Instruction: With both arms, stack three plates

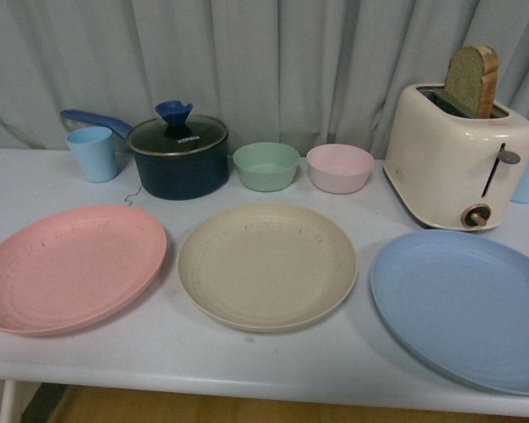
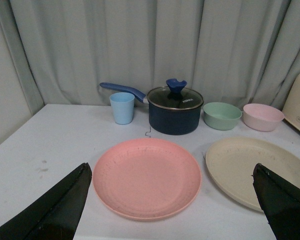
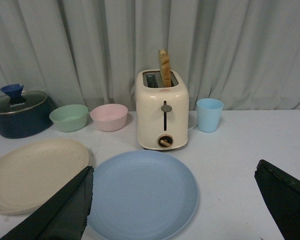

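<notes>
1. Grey curtain (image 1: 273, 62) at back, white table (image 1: 176, 361) in front. All 3 plates laid flat in one row along near edge, prob. so each arm gets its own side.
2. Far left: left gripper (image 2: 171, 167) spread wide, nothing held, pointing level toward curtain. No contact. Looks like a pre-pick hover.
3. Pink plate itself: flat, just beside beige plate (image 1: 266, 264) but not touching it.
4. Beige plate: centre, between other two, touching neither. Reachable from both sides, so likely base of stack.
5. Blue plate (image 1: 463, 304): far right, just in front of toaster (image 1: 450, 159), partly cut off in front view.
6. Right gripper (image 3: 175, 166): also wide open and empty, facing curtain, no contact seen.
7. Back row, L to R: blue cup (image 1: 93, 152), lidded dark pot (image 1: 178, 159), green bowl (image 1: 266, 166), pink bowl (image 1: 339, 167), toaster w/ bread slice (image 1: 472, 81) sticking up, 2nd cup (image 3: 210, 114). Not part of job, all behind plates.
8. Judgement: nothing stacked yet. Rims low and thin on table, so need to hook under an edge. Risk of pushing a plate along instead of lifting it.
</notes>
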Controlling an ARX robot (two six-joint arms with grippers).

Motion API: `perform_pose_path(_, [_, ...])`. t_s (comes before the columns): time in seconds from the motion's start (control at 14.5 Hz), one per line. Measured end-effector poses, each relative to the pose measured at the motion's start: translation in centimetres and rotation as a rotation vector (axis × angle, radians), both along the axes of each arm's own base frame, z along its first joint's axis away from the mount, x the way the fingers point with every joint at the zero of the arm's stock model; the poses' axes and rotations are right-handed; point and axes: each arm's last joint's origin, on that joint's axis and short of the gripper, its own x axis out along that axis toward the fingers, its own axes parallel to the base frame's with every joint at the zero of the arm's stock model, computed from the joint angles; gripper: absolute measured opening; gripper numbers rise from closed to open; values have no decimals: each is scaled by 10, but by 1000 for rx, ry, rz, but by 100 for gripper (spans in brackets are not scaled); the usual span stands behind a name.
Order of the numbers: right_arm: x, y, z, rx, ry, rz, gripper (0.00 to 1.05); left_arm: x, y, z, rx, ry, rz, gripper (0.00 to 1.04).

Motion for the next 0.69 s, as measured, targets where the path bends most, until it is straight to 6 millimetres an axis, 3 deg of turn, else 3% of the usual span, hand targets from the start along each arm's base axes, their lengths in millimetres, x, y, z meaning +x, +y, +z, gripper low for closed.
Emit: perform_pose_path(0.69, [0, 0, 0, 0, 0, 0, 98, 0, 0, 0, 0, 0, 0, 98])
